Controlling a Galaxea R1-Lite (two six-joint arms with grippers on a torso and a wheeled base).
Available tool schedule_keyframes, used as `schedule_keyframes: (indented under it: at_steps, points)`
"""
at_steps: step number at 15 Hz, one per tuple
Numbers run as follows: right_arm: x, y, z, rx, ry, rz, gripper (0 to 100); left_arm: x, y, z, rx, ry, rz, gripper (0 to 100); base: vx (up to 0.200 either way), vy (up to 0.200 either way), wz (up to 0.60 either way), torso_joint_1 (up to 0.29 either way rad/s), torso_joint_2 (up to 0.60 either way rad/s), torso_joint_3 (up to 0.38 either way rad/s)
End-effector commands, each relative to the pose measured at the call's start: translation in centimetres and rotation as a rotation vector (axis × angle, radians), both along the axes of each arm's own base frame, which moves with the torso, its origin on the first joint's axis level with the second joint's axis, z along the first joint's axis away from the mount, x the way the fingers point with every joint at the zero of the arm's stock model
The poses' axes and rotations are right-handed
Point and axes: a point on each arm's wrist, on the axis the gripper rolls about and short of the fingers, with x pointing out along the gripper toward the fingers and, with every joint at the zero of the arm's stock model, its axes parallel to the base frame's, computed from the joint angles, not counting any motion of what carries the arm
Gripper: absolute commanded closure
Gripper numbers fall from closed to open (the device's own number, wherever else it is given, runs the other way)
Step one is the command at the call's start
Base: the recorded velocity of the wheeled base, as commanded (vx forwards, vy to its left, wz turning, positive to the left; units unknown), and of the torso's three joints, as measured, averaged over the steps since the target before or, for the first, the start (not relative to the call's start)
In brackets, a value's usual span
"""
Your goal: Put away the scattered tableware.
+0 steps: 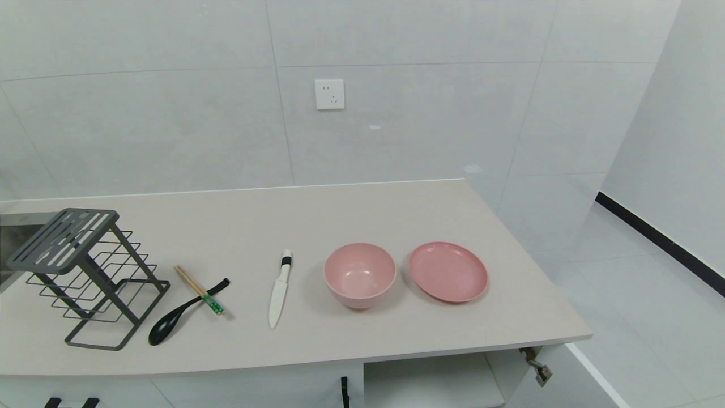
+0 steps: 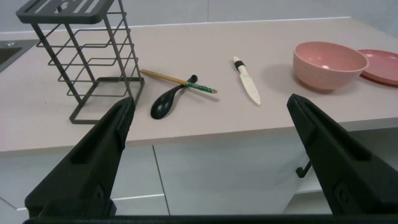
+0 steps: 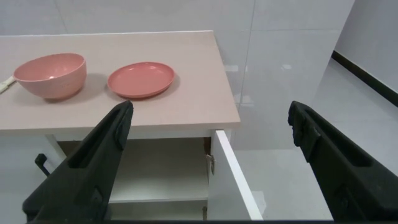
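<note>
Pink bowl [image 1: 359,275] stands upright near the countertop [image 1: 340,221] front edge, right of middle. Pink plate [image 1: 448,271] sits just beside it toward the right edge, not touching. White knife [image 1: 280,289] lies left of the bowl, tip toward the front edge. Black spoon [image 1: 181,313] and chopsticks [image 1: 199,289] lie crossed and touching, next to the wire rack [image 1: 85,272], which is farthest left. Left gripper [image 2: 210,102]: fingers spread wide, empty, off the front edge. Right gripper [image 3: 210,107]: the same, off the right front corner by the open cabinet door [image 3: 233,173].

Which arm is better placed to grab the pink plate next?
Right. The pink plate lies toward the counter's right end, before the open right gripper; the left gripper faces the spoon and knife.
</note>
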Motion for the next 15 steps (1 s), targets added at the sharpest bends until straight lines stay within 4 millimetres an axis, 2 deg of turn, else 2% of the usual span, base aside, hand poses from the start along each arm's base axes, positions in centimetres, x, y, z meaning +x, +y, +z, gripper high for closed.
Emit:
schedule_keyframes:
  at_steps: [1,11,12,14,15]
  points:
    - [0.0,0.0,0.0,0.0,0.0,0.001,0,0.0,0.0,0.0,0.0,0.001,0.0,0,0.0,0.0,0.0,0.0,0.0,0.0]
    - [0.0,0.0,0.0,0.009,0.002,-0.007,0,0.0,0.0,0.0,-0.002,0.001,-0.001,0,0.0,0.0,0.0,0.0,0.0,0.0]
    - [0.0,0.0,0.3,0.012,-0.033,-0.009,0,0.0,0.0,0.0,0.0,0.001,0.0,0,0.0,0.0,0.0,0.0,0.0,0.0]
    - [-0.4,0.0,2.8,0.004,-0.231,-0.008,0,0.0,0.0,0.0,0.0,0.001,-0.001,0,0.0,0.0,0.0,0.0,0.0,0.0]
    - [-0.4,0.1,3.5,0.008,-0.214,0.02,0,0.0,0.0,0.0,0.0,0.001,-0.001,0,0.0,0.0,0.0,0.0,0.0,0.0]
